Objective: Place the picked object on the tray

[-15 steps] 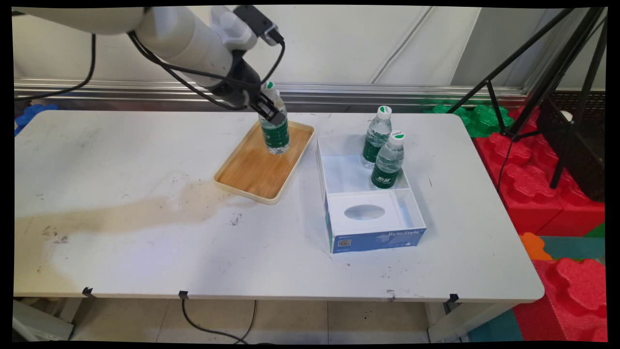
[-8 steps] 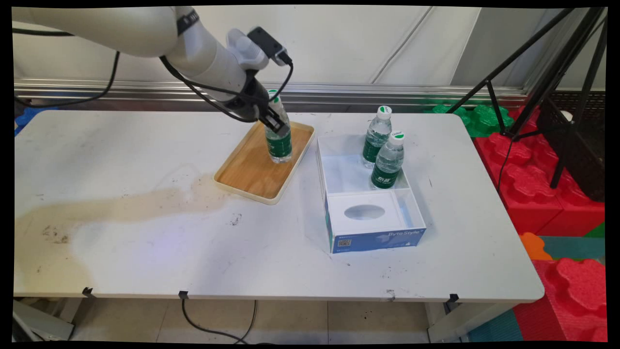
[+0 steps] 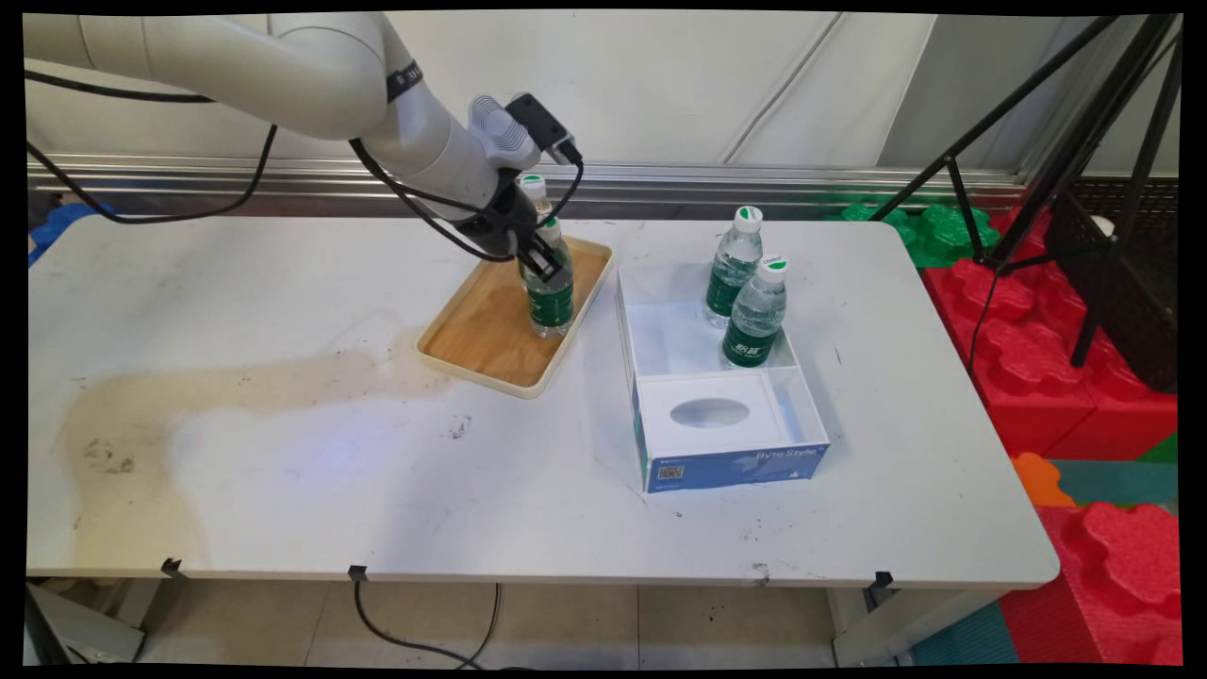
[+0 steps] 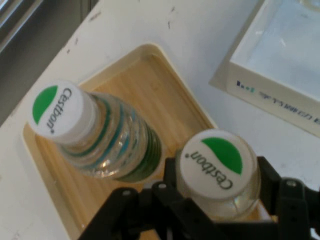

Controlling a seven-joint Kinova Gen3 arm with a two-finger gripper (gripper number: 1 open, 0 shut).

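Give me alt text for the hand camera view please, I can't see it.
The black pincer is shut on a water bottle above a wooden tray; a second bottle stands on the tray alongside. A white box lies beyond.

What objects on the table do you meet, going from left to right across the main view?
Wooden tray → water bottle held by the gripper → open white box → two water bottles standing in the box.

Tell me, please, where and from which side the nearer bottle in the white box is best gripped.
Likely the shoulder under its cap, from above: the nearer bottle stands upright, box walls ring its base, and a second bottle crowds behind.
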